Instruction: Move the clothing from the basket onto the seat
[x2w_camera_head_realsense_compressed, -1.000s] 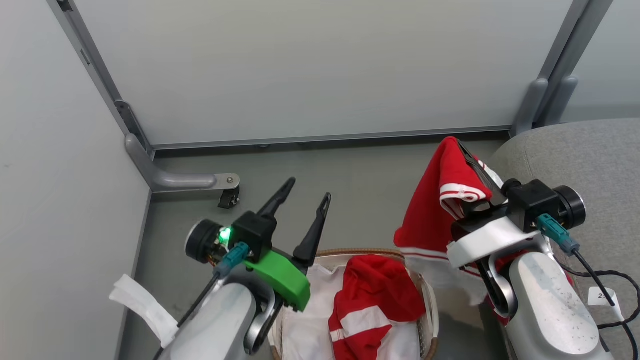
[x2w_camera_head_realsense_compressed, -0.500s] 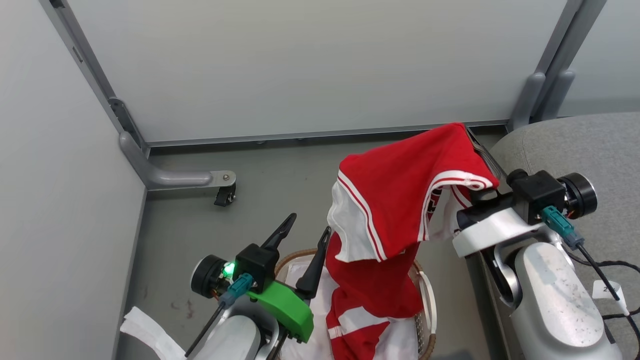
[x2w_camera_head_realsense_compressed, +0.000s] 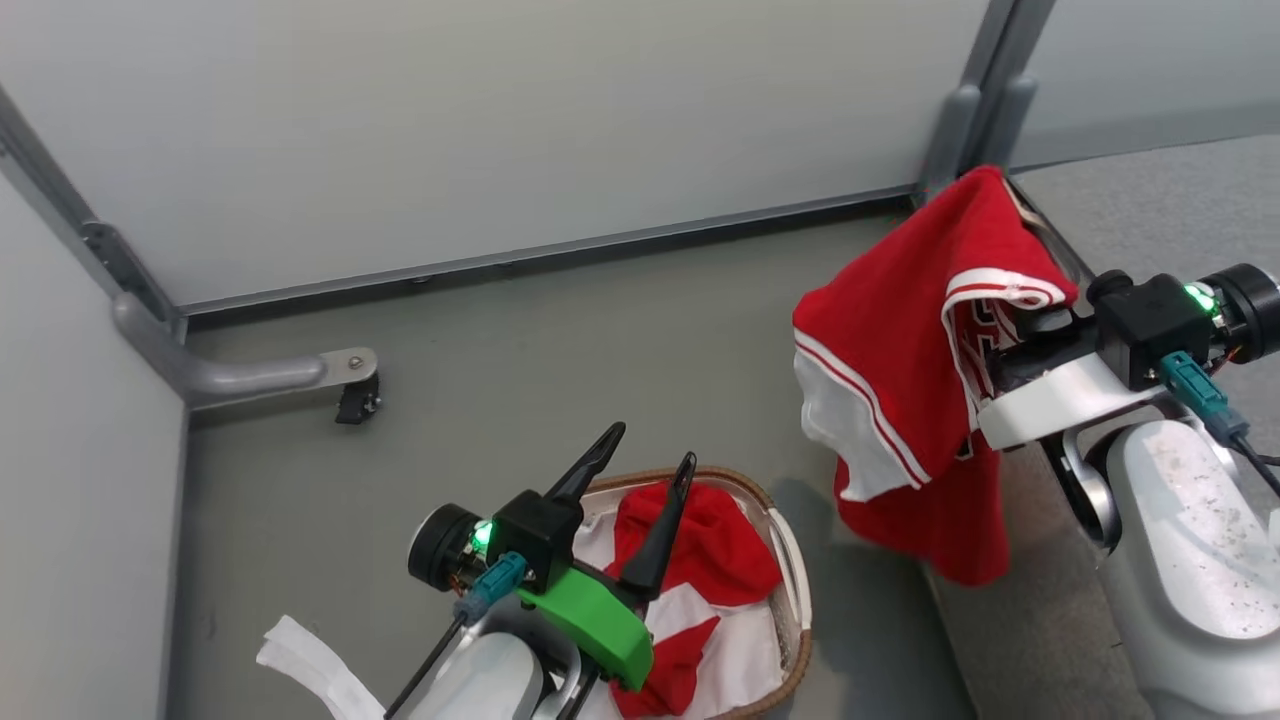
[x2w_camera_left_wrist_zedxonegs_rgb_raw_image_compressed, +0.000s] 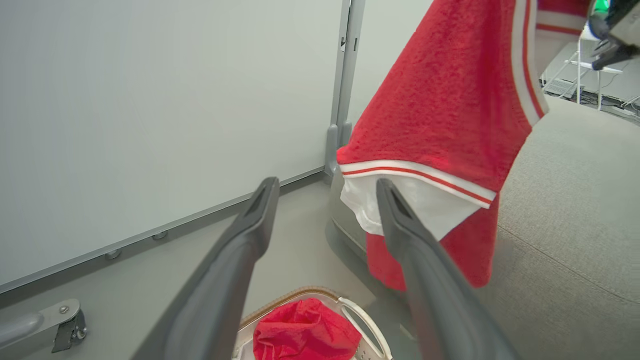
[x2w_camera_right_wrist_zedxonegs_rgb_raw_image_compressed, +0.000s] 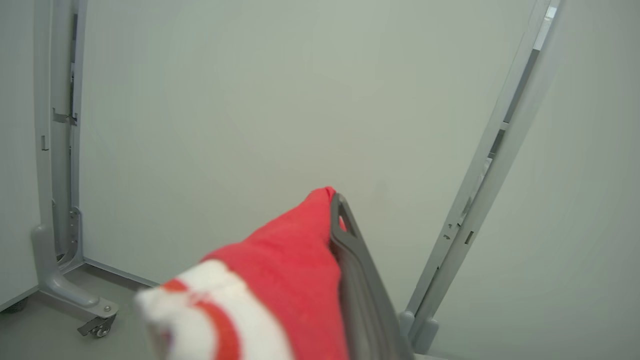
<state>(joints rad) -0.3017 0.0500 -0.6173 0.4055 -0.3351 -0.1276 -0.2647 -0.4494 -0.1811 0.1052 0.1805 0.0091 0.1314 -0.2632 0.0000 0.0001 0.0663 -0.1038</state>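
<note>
My right gripper (x2w_camera_head_realsense_compressed: 1010, 195) is shut on a red garment (x2w_camera_head_realsense_compressed: 915, 330) with white bands, which hangs in the air at the rounded edge of the grey sofa (x2w_camera_head_realsense_compressed: 1150, 200). The same garment (x2w_camera_left_wrist_zedxonegs_rgb_raw_image_compressed: 440, 125) shows at the upper right of the left wrist view, in front of the sofa (x2w_camera_left_wrist_zedxonegs_rgb_raw_image_compressed: 565, 225), and it drapes over my right gripper's fingers (x2w_camera_right_wrist_zedxonegs_rgb_raw_image_compressed: 355, 280). More red and white clothing (x2w_camera_head_realsense_compressed: 700, 560) lies in the white basket (x2w_camera_head_realsense_compressed: 795, 580) with the brown rim. My left gripper (x2w_camera_head_realsense_compressed: 645, 465) stands open above the basket with nothing between its fingers.
Grey partition panels (x2w_camera_head_realsense_compressed: 450, 130) wall off the back and left. A metal foot with a caster (x2w_camera_head_realsense_compressed: 355, 395) juts onto the grey floor at the left. A white strip of cloth (x2w_camera_head_realsense_compressed: 310, 665) hangs by my left forearm. A partition post (x2w_camera_head_realsense_compressed: 965, 110) stands beside the sofa.
The camera has turned to the right. My right gripper has carried the red garment up and right, clear of the basket and to the sofa's edge. The left gripper stays open.
</note>
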